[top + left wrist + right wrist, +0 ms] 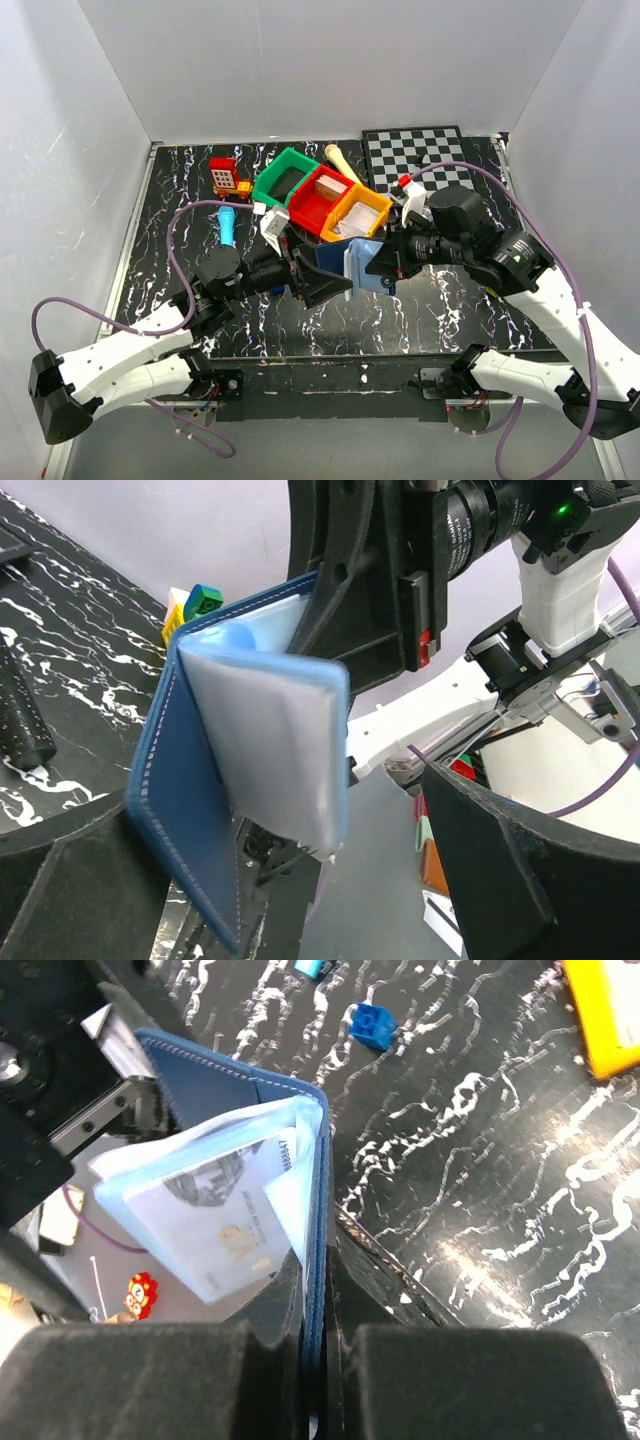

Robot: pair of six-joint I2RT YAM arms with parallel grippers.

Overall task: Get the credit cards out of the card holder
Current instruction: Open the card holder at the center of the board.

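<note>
The card holder hangs half open above the middle of the table, between my two grippers. My right gripper is shut on its navy-blue edge. A pale credit card with gold lettering shows inside a clear sleeve. In the left wrist view the holder's blue cover and pale inner sleeve stand between my wide-apart fingers without touching them. My left gripper is open. In the top view the left gripper sits just left of the holder and the right gripper just right of it.
Green, red and yellow bins stand in a row behind the holder. A checkerboard lies at the back right, a red toy at the back left. A small blue cube lies on the table.
</note>
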